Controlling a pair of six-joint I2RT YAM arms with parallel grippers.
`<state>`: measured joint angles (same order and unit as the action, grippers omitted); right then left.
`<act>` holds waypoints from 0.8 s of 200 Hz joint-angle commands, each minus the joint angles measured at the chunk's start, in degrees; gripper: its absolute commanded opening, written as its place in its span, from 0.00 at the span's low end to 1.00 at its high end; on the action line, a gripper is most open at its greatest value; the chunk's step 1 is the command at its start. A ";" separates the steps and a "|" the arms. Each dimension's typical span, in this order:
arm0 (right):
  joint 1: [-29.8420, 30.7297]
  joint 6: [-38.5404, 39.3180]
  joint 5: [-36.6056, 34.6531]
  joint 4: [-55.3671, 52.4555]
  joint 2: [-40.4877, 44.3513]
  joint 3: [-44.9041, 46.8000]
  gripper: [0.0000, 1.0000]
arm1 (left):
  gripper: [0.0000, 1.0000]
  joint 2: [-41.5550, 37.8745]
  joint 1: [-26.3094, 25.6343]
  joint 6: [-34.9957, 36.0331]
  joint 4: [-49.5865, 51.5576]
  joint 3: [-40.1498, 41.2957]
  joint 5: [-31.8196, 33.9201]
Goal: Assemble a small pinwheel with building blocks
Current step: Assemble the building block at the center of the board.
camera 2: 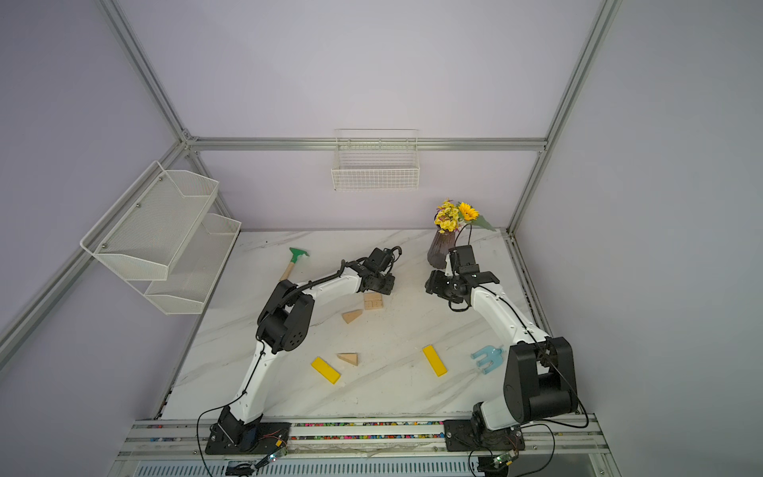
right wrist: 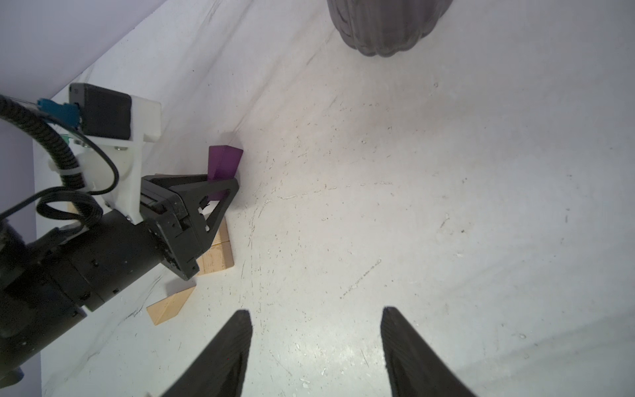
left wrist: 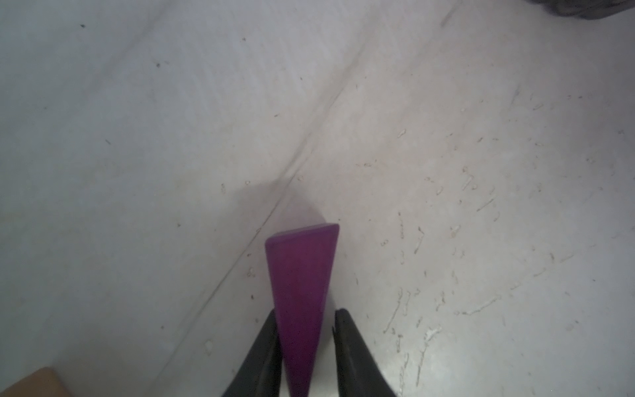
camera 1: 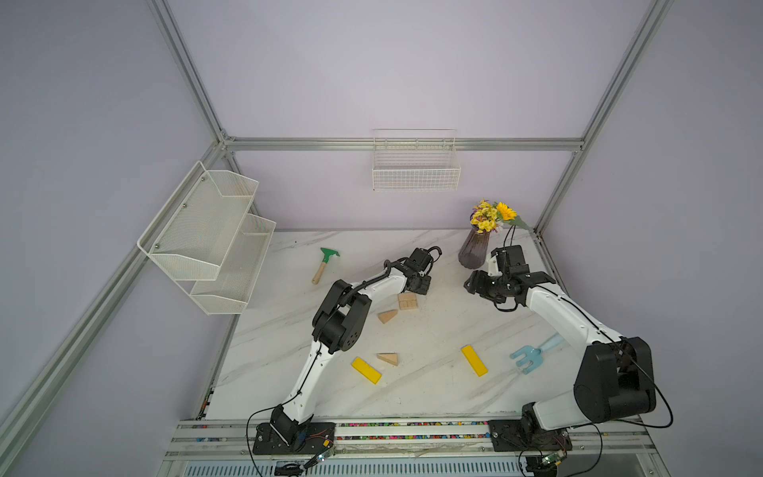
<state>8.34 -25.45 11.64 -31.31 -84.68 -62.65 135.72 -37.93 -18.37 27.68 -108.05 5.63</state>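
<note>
Your left gripper (left wrist: 305,311) has its two black jaws on either side of the small purple wooden wedge (left wrist: 300,271). One finger (left wrist: 266,340) touches the wedge. Beside the other finger you can see a thin gap, so the wedge is not squeezed tight yet.

The wedge stands up on its edge on the white marble-look tabletop (camera 1: 363,252). It is just beside the two tan wooden rectangle blocks (camera 1: 407,301), on the side away from the robot's base. Those two lie side by side and make a square. I cannot tell if the wedge touches them. In both top views the gripper hides the wedge.

Your right gripper (right wrist: 315,309) is wide open and holds nothing. It hangs over bare tabletop near the dark ribbed glass vase (right wrist: 385,27).

I think this step is picking up the purple wedge as a blade for the pinwheel. Next, pinch it firmly on its flat sides, lift it, then lay it flat against the square. It gets thinner at one end, so it may slip.

One tan wooden wedge (camera 1: 387,316) lies near the square. Two long flat yellow wooden bars (camera 1: 366,370) lie nearer to you, well apart.
</note>
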 commanded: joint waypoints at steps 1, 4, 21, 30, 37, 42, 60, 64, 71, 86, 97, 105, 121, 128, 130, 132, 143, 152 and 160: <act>-0.22 -0.30 -0.12 0.81 0.97 0.95 0.64 | 0.29 -1.75 -0.30 -1.25 2.13 1.44 -1.59; -0.24 -0.30 -0.12 0.82 0.99 0.96 0.64 | 0.30 -1.77 -0.30 -1.23 2.16 1.43 -1.59; -0.23 -0.22 -0.17 0.81 1.13 0.92 0.64 | 0.36 -2.33 -0.30 -1.60 2.00 1.97 -1.28; -0.18 -0.13 -0.29 0.73 1.19 0.73 0.64 | 0.39 -2.99 -0.30 -1.77 1.50 2.58 -1.08; -0.21 -0.04 -0.60 0.64 1.27 0.36 0.64 | 0.42 -3.64 -0.30 -1.96 1.14 3.17 -0.90; -0.23 0.17 -0.81 0.49 1.28 0.16 0.64 | 0.44 -4.07 -0.30 -2.09 0.78 3.51 -0.78; -0.18 0.94 -1.56 0.29 1.52 -0.90 0.65 | 0.50 -5.90 -0.30 -2.10 -0.21 4.73 -0.24; -0.17 1.13 -1.73 0.15 1.62 -1.26 0.65 | 0.51 -6.34 -0.28 -2.02 -0.33 4.86 -0.06; -0.16 1.33 -1.99 -0.04 1.76 -1.76 0.65 | 0.52 -6.90 -0.23 -2.03 -0.59 5.12 0.23; -0.21 1.81 -2.64 -0.85 2.15 -3.37 0.66 | 0.54 -8.25 -0.28 -1.89 -0.79 5.21 0.69; -0.20 2.60 -3.09 -1.27 2.55 -4.26 0.66 | 0.54 -9.33 -0.23 -1.91 -1.01 5.24 1.03; -0.17 3.64 -3.40 -1.47 2.98 -4.81 0.66 | 0.55 -10.33 -0.21 -1.85 -1.30 5.34 1.30; 0.07 5.56 -3.29 -1.64 3.71 -5.39 0.66 | 0.55 -12.63 -0.21 -1.78 -2.29 6.11 1.57; 0.52 6.42 -3.31 -1.66 4.03 -5.54 0.66 | 0.55 -13.82 -0.23 -1.80 -2.74 6.46 1.66; 0.64 6.63 -3.36 -1.76 4.10 -5.55 0.66 | 0.56 -14.13 -0.24 -1.81 -2.79 6.58 1.66; 0.87 6.93 -3.48 -1.81 4.11 -5.62 0.66 | 0.55 -14.51 -0.22 -1.70 -2.91 6.61 1.69; 2.49 8.00 -4.03 -1.83 4.35 -5.69 0.66 | 0.56 -16.46 -0.21 -1.42 -3.47 7.26 1.99; 4.62 8.93 -4.77 -1.75 4.26 -5.77 0.66 | 0.56 -18.31 -0.21 -1.40 -3.61 7.97 2.84; 6.98 9.59 -5.39 -1.55 3.93 -5.68 0.66 | 0.56 -20.31 -0.11 -1.80 -3.45 8.87 4.06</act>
<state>10.33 -19.79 8.25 -31.88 -81.25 -67.44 123.00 -38.00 -19.46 26.96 -100.16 6.48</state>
